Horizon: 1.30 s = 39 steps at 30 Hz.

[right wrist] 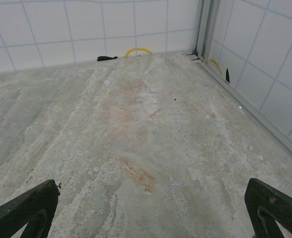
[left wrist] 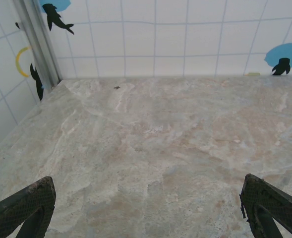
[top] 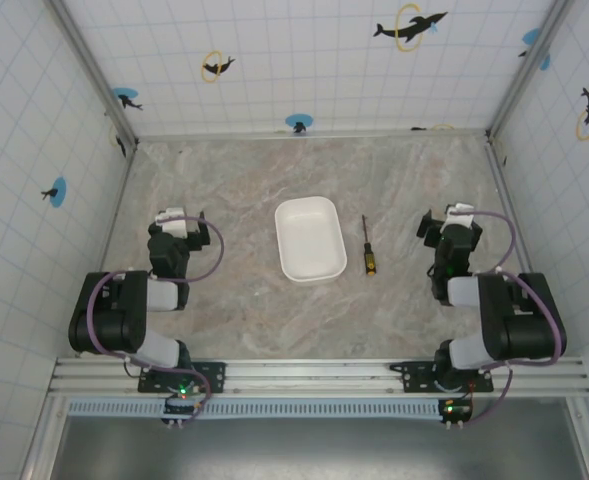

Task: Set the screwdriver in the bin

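Note:
The white bin [top: 310,239] lies in the middle of the stone table, nothing inside it. Just to its right lies the screwdriver [top: 368,247], thin shaft pointing away, yellow-and-black handle toward the near edge. My left gripper [top: 179,222] hovers at the left, well apart from the bin, and stands open; its dark fingertips [left wrist: 29,203] frame bare table in the left wrist view. My right gripper [top: 452,220] sits to the right of the screwdriver, also open, with fingertips [right wrist: 272,201] wide apart over bare stone.
Tiled walls with dolphin stickers close in the table at the back and both sides, joined by metal corner posts [top: 92,66]. An aluminium rail [top: 314,375] carrying both arm bases runs along the near edge.

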Tool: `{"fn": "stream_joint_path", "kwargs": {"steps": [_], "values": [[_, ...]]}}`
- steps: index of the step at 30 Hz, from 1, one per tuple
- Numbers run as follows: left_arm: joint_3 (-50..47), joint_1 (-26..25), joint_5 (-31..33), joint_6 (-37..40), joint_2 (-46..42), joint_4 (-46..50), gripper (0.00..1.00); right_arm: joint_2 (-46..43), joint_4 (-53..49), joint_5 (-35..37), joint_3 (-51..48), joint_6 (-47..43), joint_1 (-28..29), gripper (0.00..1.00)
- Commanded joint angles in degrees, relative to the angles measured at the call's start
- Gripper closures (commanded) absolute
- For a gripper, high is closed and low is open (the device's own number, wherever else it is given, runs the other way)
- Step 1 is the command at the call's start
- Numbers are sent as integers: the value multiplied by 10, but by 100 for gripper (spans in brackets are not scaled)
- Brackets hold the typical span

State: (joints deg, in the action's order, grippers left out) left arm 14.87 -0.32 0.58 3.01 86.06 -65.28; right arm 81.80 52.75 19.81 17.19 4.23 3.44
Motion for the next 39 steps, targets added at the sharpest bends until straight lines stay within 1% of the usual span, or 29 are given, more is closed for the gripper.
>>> {"fn": "stream_joint_path", "kwargs": {"steps": [1,7,9,11,13,14,17,19,21,22,25,29,32,36,39], "values": [[-3,3,-8,-2,6,-22,2,-38,-46,18,34,-3,3,1],[1,3,-16,2,0,-16,2,-77,-94,29,37,-6,18,1],[21,3,-30,11,-22,39,2,-103,-133,37,46,-3,28,1],[56,1,-30,6,-58,135,2,-136,-191,35,63,11,38,1],[92,2,-42,-13,-95,229,2,-168,-278,23,94,36,49,1],[104,2,-54,-28,-108,258,2,-178,-318,13,109,48,54,1],[140,1,-121,-99,-145,350,2,-201,-454,-35,163,91,73,1],[148,-6,-172,-153,-161,384,2,-207,-519,-73,187,95,94,1],[141,-23,-210,-186,-173,387,2,-201,-567,-92,202,105,115,1],[137,-34,-227,-194,-179,392,2,-192,-597,-118,213,111,123,1],[135,-71,-244,-212,-185,417,2,-161,-664,-163,232,126,157,0],[127,-95,-271,-237,-190,430,2,-118,-701,-173,248,138,199,1],[110,-109,-274,-269,-197,418,2,-80,-712,-197,254,140,205,5],[90,-132,-271,-293,-206,405,3,-33,-732,-202,268,143,220,9],[72,-137,-261,-300,-220,405,2,-8,-747,-200,280,143,235,12]]}}
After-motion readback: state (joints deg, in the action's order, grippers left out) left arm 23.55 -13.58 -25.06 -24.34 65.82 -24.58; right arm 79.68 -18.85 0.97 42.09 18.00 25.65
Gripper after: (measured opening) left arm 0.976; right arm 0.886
